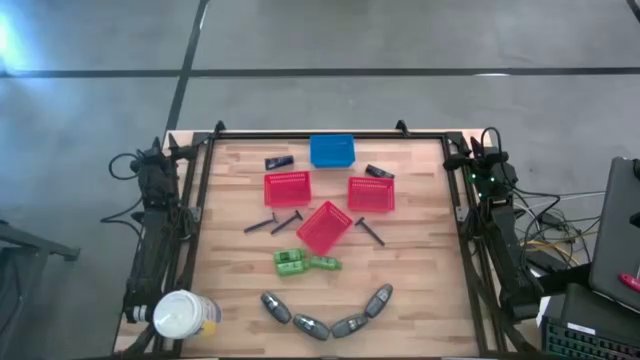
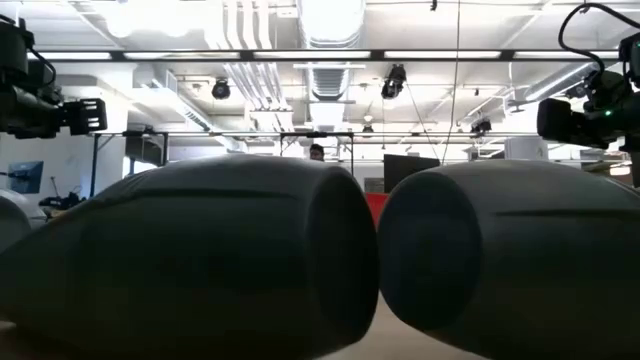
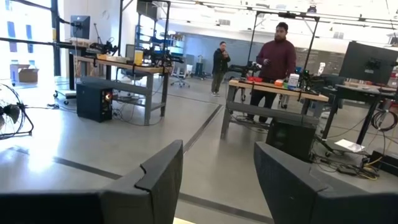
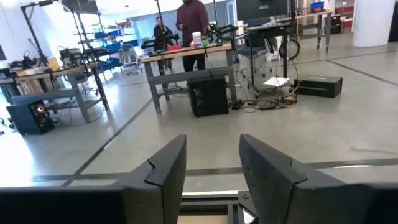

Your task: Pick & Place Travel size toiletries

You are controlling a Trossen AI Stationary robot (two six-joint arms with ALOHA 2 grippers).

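In the high view, four grey oval bottles [image 1: 325, 315] lie in an arc along the table's near edge; two of them [image 2: 200, 260] fill the low view. Two bright green pieces [image 1: 305, 263] lie side by side at mid-table. Thin black sticks [image 1: 272, 224] and another stick [image 1: 370, 230] lie flat beside the red baskets. Two dark flat packets [image 1: 279, 161] [image 1: 379, 172] lie either side of the blue basket. My left gripper [image 3: 217, 186] and right gripper [image 4: 213, 180] are open, parked off the table's left and right sides, facing the room past the far edge.
Three red mesh baskets [image 1: 287, 188] [image 1: 371, 194] [image 1: 324, 227] stand mid-table, the middle one turned askew. A blue basket [image 1: 332, 150] sits at the far edge. A big white-topped round container [image 1: 185, 315] stands at the near left corner. People stand at benches far off.
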